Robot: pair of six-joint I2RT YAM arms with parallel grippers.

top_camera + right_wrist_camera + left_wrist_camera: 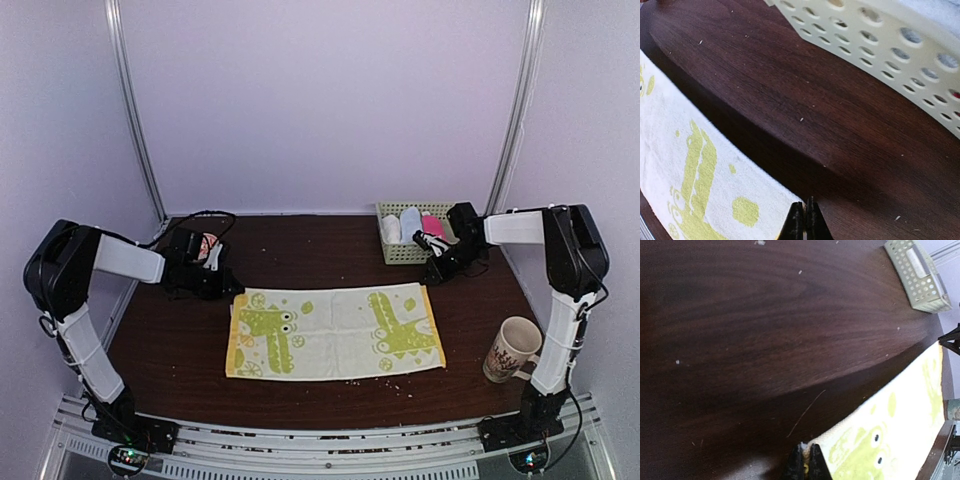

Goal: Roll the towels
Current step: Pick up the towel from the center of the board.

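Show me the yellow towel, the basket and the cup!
towel (335,335), top view, on its cream middle between the green animals.
basket (402,252), top view, on its front wall.
cup (510,352), top view, on its side.

Pale lilac walls (320,100) with slim metal uprights (135,110) enclose a dark wooden table (300,255) under soft, even light.

You're in a lab booth. White panels (320,100) on metal posts (135,115) wall your table (330,250), nine to three o'clock.
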